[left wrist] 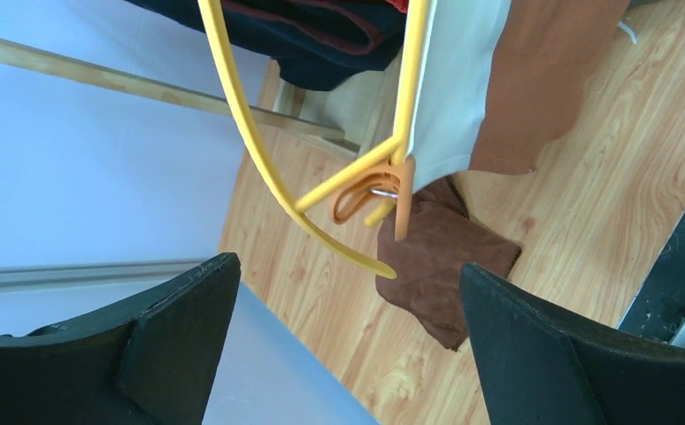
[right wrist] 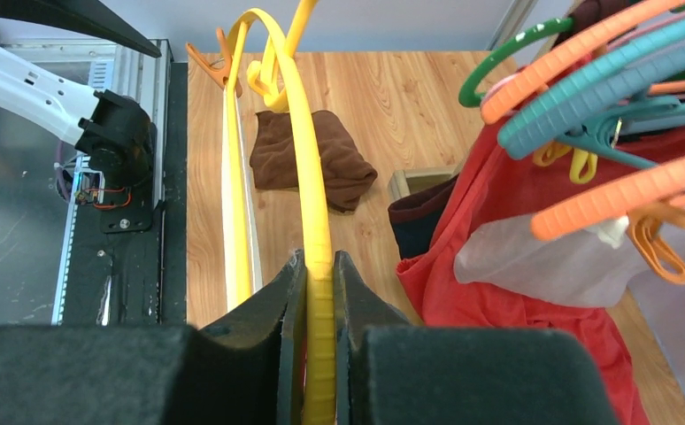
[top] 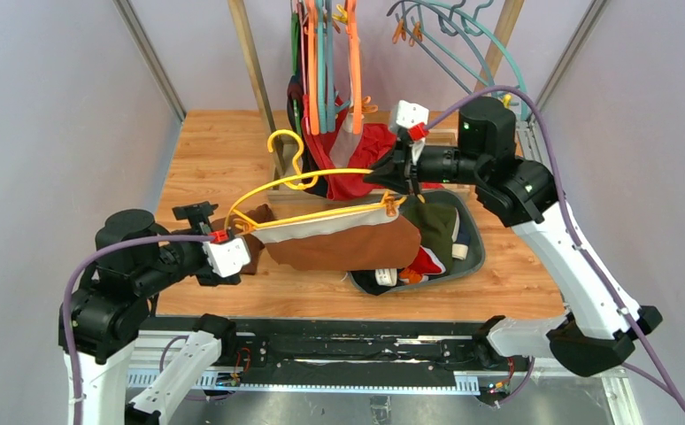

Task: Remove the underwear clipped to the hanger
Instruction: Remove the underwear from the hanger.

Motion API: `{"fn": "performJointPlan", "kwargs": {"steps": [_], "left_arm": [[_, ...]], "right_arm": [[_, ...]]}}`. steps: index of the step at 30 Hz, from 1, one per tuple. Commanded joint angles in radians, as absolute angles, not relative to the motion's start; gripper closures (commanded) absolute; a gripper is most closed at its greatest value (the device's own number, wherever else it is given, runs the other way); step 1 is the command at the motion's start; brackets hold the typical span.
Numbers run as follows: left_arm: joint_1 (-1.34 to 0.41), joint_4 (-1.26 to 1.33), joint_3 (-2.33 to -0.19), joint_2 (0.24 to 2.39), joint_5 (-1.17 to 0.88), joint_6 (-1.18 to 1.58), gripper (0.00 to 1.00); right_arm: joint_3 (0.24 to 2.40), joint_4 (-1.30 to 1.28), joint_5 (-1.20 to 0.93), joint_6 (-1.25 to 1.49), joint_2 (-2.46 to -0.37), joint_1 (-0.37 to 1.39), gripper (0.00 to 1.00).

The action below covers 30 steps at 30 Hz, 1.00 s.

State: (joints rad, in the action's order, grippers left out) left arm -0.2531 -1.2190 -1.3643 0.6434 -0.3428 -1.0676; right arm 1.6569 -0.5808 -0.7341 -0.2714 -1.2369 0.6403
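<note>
Yellow plastic hanger [right wrist: 308,159] is pinched in your right gripper [right wrist: 319,261], both fingers pressed flat on its upper arm, over the middle of the wooden table [top: 516,266]. The brown briefs with a white waistband [top: 348,243] hang from its lower bar, well above the table. An orange clip [left wrist: 401,190] bites the waistband at the left end. Your left gripper [left wrist: 348,266] sits just near of that clip, fingers spread wide, touching nothing. A crumpled dark brown cloth [left wrist: 436,257] lies on the table under the clip. Right of the briefs, a dark oval tray [top: 467,257] holds a pile of clothes, red-and-white briefs [top: 426,261] among them. A big red cloth [top: 370,155] hangs on the far side of the hanger.
</note>
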Motion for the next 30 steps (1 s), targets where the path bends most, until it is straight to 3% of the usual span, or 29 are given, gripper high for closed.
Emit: {"fn": "performJointPlan", "kwargs": {"steps": [1,9,30], "left_arm": [[-0.262,-1.271,-1.434,0.645,-0.319,-1.079,0.01],[-0.27,-1.313,-1.477,0.646,-0.283,-1.097,0.02],[-0.275,-1.275,-1.37,0.685,-0.369,-1.257,0.18]], "right_arm": [[1.767,-0.576,-0.695,-0.293,-1.29,0.702,0.99],[1.854,-0.616,-0.654,-0.297,-1.341,0.749,0.99],[1.745,-0.589,-0.649,-0.319,-1.281,0.749,1.0]]}}
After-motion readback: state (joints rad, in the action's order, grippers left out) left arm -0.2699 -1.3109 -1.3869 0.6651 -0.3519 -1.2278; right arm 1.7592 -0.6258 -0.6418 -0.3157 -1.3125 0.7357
